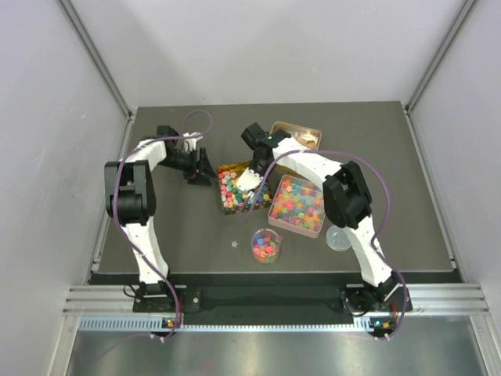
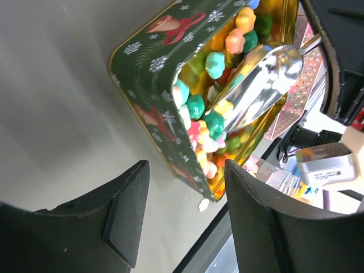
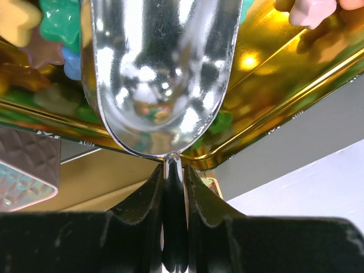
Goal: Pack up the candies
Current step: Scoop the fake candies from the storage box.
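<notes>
Setting: a dark grey counter (image 1: 172, 235) seen from above, with two white-and-black arms reaching over it.
Candies: small multicoloured candies (image 2: 215, 63) fill a green rectangular Christmas-patterned tin with a gold inside (image 2: 149, 108) at mid-counter. More lie in a pink rectangular tin (image 1: 296, 233) just to its right and in a small clear plastic cup (image 1: 254, 244) nearer the arm bases.
Right gripper (image 3: 173, 173): clenched on the thin handle of a shiny silver metal scoop (image 3: 159, 74). The scoop's bowl sits inside the green tin among the candies.
Left gripper (image 2: 185, 182): released and empty at the green tin's left side; whether it touches the tin is unclear.
Stray: one pale candy piece (image 1: 234, 244) lies on the counter beside the cup.
</notes>
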`<action>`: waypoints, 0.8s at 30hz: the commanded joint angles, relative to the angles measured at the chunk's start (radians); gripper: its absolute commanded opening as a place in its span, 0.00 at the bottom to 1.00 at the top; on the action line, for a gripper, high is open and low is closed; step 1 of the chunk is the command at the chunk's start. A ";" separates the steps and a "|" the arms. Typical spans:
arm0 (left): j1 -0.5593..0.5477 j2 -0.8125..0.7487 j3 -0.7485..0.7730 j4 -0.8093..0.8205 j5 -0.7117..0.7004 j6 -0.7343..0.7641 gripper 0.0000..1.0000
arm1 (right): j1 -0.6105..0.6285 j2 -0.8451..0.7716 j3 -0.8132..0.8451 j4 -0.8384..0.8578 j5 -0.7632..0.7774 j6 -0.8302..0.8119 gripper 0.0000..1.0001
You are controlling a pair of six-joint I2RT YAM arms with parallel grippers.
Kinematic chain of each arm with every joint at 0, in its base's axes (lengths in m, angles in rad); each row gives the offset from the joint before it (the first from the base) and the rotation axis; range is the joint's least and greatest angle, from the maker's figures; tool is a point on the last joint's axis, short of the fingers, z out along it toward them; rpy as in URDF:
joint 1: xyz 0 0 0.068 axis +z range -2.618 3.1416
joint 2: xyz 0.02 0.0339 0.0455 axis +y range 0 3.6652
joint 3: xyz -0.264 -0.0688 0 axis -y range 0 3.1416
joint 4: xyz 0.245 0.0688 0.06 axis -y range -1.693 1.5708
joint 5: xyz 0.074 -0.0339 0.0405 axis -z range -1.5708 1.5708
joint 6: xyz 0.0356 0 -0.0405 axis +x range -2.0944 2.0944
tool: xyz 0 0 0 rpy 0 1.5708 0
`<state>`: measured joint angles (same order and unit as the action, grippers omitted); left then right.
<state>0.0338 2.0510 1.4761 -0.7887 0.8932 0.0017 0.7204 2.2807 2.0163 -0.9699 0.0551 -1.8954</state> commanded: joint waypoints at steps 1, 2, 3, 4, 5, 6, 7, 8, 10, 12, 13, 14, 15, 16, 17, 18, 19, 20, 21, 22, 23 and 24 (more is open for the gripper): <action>-0.020 -0.058 -0.011 0.028 0.038 0.003 0.60 | 0.050 0.059 0.048 -0.081 0.043 0.131 0.00; -0.025 -0.060 -0.014 0.028 0.041 0.003 0.60 | 0.056 0.062 0.062 -0.081 0.043 0.153 0.00; -0.026 -0.063 -0.016 0.026 0.042 0.003 0.60 | 0.059 0.069 0.082 -0.084 0.046 0.171 0.00; -0.025 -0.068 -0.022 0.026 0.044 0.003 0.60 | 0.059 0.069 0.087 -0.081 0.049 0.211 0.00; -0.028 -0.069 -0.023 0.029 0.049 0.001 0.60 | 0.063 0.068 0.091 -0.078 0.051 0.231 0.00; -0.028 -0.072 -0.026 0.029 0.050 0.001 0.60 | 0.066 0.066 0.094 -0.076 0.049 0.252 0.00; -0.026 -0.075 -0.033 0.029 0.050 0.001 0.59 | 0.070 0.062 0.093 -0.078 0.048 0.287 0.00; -0.026 -0.077 -0.036 0.032 0.052 0.001 0.59 | 0.071 0.059 0.091 -0.082 0.040 0.303 0.00; -0.026 -0.081 -0.042 0.043 0.050 0.001 0.60 | 0.079 0.042 0.061 -0.073 0.029 0.337 0.00; -0.022 -0.086 -0.042 0.049 0.044 0.001 0.59 | 0.085 0.007 -0.008 -0.021 0.032 0.354 0.00; -0.020 -0.095 -0.039 0.051 0.043 0.003 0.59 | 0.094 -0.007 -0.034 -0.003 0.035 0.355 0.00; -0.011 -0.098 -0.036 0.051 0.041 0.003 0.59 | 0.099 -0.022 -0.065 0.061 0.040 0.355 0.00; -0.008 -0.106 -0.033 0.057 0.042 -0.026 0.59 | 0.105 -0.058 -0.126 0.089 0.046 0.351 0.00; -0.003 -0.107 -0.028 0.065 0.044 -0.029 0.58 | 0.117 -0.072 -0.149 0.112 0.057 0.335 0.00; 0.000 -0.106 -0.025 0.065 0.046 -0.032 0.58 | 0.125 -0.082 -0.166 0.132 0.058 0.332 0.00; 0.000 -0.098 -0.017 0.066 0.047 -0.034 0.58 | 0.131 -0.098 -0.177 0.149 0.058 0.331 0.00; 0.000 -0.095 -0.016 0.072 0.053 -0.038 0.58 | 0.143 -0.102 -0.179 0.152 0.058 0.328 0.00; 0.000 -0.091 -0.016 0.078 0.058 -0.048 0.58 | 0.149 -0.113 -0.194 0.158 0.058 0.322 0.00; 0.002 -0.080 -0.014 0.082 0.064 -0.052 0.57 | 0.154 -0.124 -0.211 0.196 0.058 0.302 0.00; 0.002 -0.077 -0.014 0.085 0.070 -0.054 0.57 | 0.165 -0.136 -0.234 0.224 0.063 0.286 0.00; 0.002 -0.072 -0.014 0.089 0.069 -0.058 0.57 | 0.168 -0.148 -0.257 0.249 0.069 0.276 0.00; 0.002 -0.063 -0.013 0.091 0.067 -0.058 0.56 | 0.171 -0.161 -0.284 0.267 0.072 0.260 0.00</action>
<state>0.0357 2.0003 1.4418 -0.7513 0.9115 -0.0387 0.8391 2.1815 1.8118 -0.7948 0.1734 -1.5890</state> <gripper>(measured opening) 0.570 0.142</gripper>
